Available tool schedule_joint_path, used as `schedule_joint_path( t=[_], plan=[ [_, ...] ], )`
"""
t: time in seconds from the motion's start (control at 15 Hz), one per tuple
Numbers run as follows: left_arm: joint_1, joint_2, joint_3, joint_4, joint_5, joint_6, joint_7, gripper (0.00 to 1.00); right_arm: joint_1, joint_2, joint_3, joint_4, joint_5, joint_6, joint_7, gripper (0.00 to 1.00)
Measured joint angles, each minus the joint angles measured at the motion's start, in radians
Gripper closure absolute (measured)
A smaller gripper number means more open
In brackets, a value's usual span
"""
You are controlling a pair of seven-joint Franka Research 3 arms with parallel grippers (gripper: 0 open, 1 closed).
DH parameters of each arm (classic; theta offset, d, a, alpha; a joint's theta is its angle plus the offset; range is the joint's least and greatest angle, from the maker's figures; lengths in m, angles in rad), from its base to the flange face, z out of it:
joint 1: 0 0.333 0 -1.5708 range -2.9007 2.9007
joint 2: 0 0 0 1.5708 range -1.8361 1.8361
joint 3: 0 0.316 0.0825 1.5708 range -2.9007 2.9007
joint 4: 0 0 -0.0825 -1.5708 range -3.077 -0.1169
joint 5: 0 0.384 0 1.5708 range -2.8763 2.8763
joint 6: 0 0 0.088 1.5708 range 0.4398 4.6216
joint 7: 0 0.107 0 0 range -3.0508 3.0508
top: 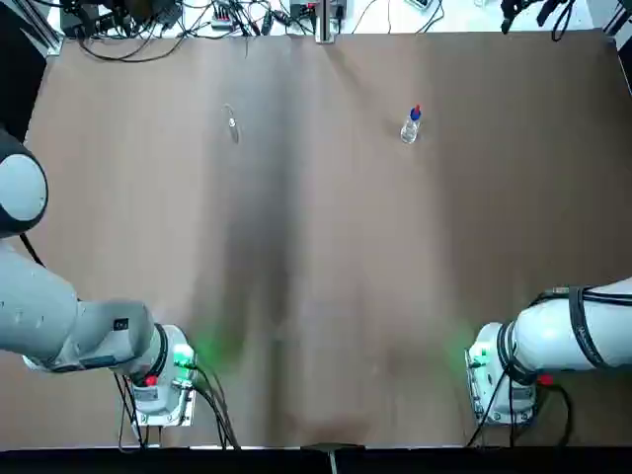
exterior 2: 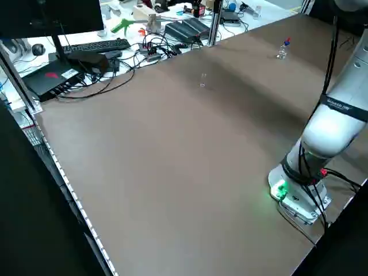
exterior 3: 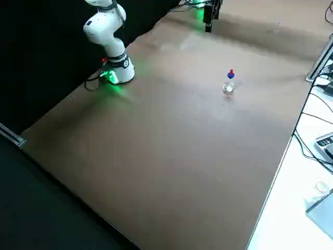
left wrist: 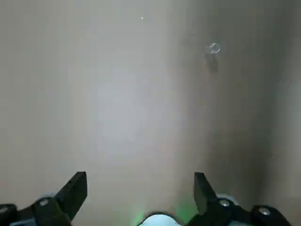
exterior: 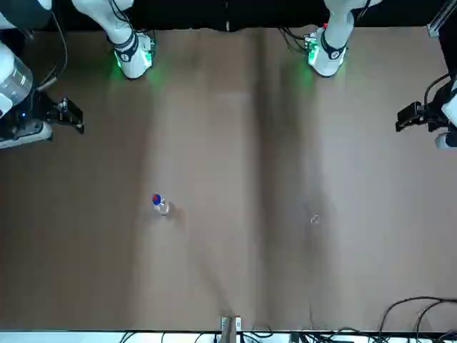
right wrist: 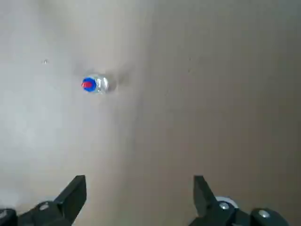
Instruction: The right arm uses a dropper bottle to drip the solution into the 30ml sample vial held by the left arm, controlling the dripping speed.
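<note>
Starting with both grippers spread and empty, we risk toppling the upright dropper bottle (top: 411,126) or near-invisible 30ml sample vial (top: 232,124) near the worktop's far edge.

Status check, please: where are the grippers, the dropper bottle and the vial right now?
Left gripper and right gripper open, empty, high above table. Dropper bottle and sample vial upright, apart, untouched. Nothing between them.

brown table (top: 326,296), keyboard (exterior 2: 95,45) beyond its edge (among tangled cables (exterior 2: 155,49))

A brown table (exterior 2: 172,149) with a cluttered white bench (exterior 2: 144,29) behind.
</note>
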Motion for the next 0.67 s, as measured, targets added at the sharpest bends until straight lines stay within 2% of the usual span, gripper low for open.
schedule_joint_path(
  t=[0.67],
  plan=[
    [0.0,-0.007,0.009,0.0,0.001,0.001,-0.003,0.0,0.008,0.012,0.011,-0.003,0.002,-0.011,-0.001,0.0]
  ],
)
